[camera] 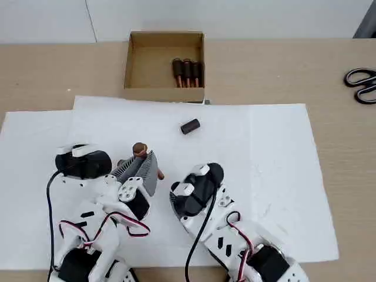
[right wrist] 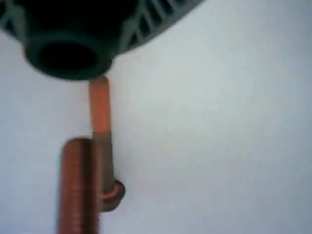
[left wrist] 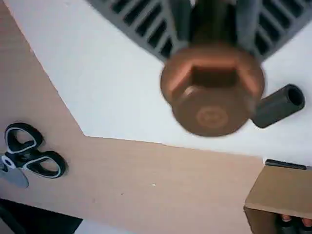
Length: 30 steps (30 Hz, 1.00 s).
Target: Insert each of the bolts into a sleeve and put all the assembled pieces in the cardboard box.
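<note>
Currently held, left: the left pincer (camera: 141, 160) is closed on the shank of a copper bolt (left wrist: 212, 92). The flanged hex head pokes out past the tips.
Held, right: the right pincer (right wrist: 73, 19) looks closed around a dark held sleeve (right wrist: 66, 56), whose open bore faces outward.
Bolt handling: judged small, stiff and light. The smooth metal is likely to twist in the jaws if pushed off-axis.
Sleeve handling: judged rigid and light. Being round, it would roll on the sheet and needs a squeeze across its middle.
Where to grip: the bolt is best taken on the shank close under the head, leaving the threaded end free. The sleeve is best taken mid-length with both ends clear.
Second bolt: a copper second bolt (camera: 160, 174) lies on the white sheet (camera: 282, 176), just beside the left pincer.
Loose sleeve: the loose sleeve (camera: 190, 126) lies on its side on the sheet, between the pincers and the box.
Cardboard box: the cardboard box (camera: 136, 61) sits midway along the counter's (camera: 294, 70) far edge. Three assembled pieces (camera: 187, 71) lie side by side in its right half.
Left arm pose: folded low over the near edge, wrist bent so that the bolt head points toward the far edge.
Right arm pose: it angles in from the near right corner, with its pincer close to the left one and low over the sheet.
Scissors: the scissors (camera: 361, 85) lie near the far right corner.
</note>
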Available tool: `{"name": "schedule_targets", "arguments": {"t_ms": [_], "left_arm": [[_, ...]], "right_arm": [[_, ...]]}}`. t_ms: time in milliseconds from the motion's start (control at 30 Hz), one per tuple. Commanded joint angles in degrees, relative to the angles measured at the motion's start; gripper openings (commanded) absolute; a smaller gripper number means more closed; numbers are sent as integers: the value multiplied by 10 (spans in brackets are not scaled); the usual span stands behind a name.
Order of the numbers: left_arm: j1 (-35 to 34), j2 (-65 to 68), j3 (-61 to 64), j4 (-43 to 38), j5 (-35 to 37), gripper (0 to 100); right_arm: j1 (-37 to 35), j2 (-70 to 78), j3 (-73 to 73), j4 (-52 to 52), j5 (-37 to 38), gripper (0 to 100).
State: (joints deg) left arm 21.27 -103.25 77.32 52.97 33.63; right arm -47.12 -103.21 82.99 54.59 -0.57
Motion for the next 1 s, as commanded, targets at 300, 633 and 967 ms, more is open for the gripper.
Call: {"name": "schedule_targets", "arguments": {"t_ms": [300, 633, 967], "left_arm": [[29, -5, -7, -18, 5, 6], [31, -5, -22, -2, 5, 6], [49, -5, -22, 11, 6, 6]], "right_arm": [[-4, -6, 34, -28, -3, 3], [-4, -6, 53, -93, 31, 3], [-4, -6, 54, -110, 33, 3]]}}
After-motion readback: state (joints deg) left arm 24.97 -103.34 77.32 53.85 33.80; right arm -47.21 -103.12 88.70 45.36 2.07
